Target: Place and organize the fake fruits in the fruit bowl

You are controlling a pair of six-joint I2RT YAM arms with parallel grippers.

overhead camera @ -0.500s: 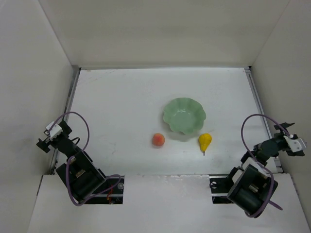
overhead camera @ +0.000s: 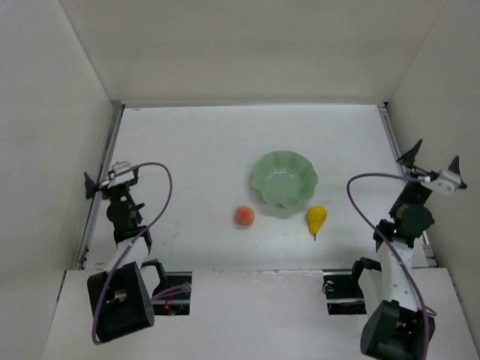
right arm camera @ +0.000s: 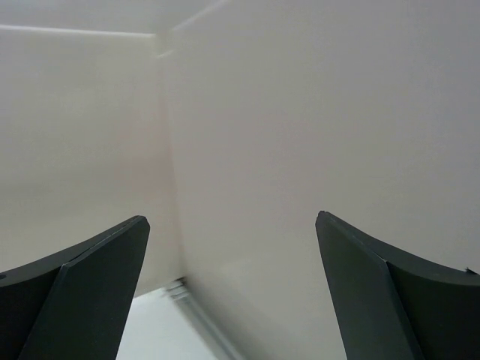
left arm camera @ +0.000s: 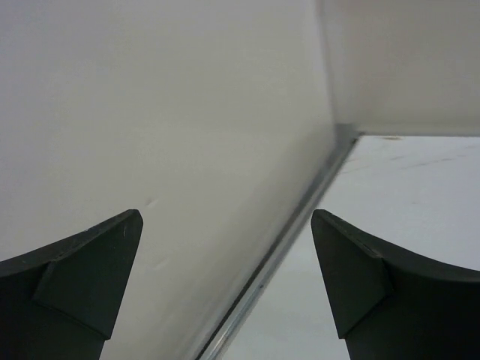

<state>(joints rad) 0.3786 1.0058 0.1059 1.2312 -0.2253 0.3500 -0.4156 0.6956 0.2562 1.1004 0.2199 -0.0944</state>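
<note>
I'm holding both tools up high, off to the sides. My left tool point(overhead camera: 112, 178) is hanging by the left wall, fingers wide apart, nothing in them. My right tool point(overhead camera: 433, 160) is hanging by the right wall, fingers wide apart too, also w/ nothing in them. Both wrist cams are looking at bare walls & a bit of empty surface only, so no fruit is showing there.

The peach point(overhead camera: 244, 216) & the pear point(overhead camera: 316, 218) are both sitting on the surface point(overhead camera: 187, 150), on the near side of the bowl point(overhead camera: 285, 180). The bowl is sitting empty. The pear is lying just beside the bowl's rim; can't tell if it's touching. The peach is lying near the rim, a bit more apart.

What matters next, I think: the pear is lying to the left of my right tool & a bit nearer to my bases, and that tool is nearer to it than the left one. The pear's long way is running near-to-far, stem pointing back at my bases. So I'm guessing the right tool's fingers should be closing across that long way, on the pear's two sides. The peach is lying to the right of my left tool, closer to that one, so left prob takes it. Both tools are well apart from the fruits.
</note>
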